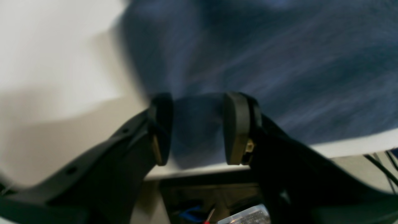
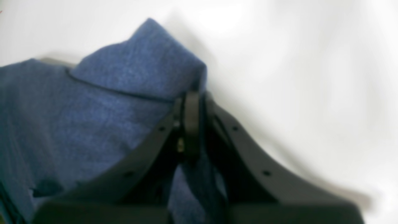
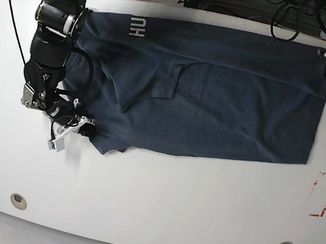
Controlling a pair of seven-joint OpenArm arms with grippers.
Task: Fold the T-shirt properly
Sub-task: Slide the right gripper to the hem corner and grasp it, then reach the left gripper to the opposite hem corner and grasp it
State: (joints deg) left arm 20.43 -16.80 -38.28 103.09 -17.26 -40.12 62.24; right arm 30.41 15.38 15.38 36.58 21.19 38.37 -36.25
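Mid-fold here: the T-shirt [image 3: 217,100] lies spread wide across the white desk [image 3: 151,195], lettering up at the far edge. The right hand [image 2: 191,102] is clenched on a corner of cloth at the shirt's near edge, arm reaching low over the desk. The left hand [image 1: 197,127] is moving well above the far corner, fingers [image 1: 236,127] apart and empty with fabric below them. Next move, I'd say: lower and close the left, then carry both corners across together.
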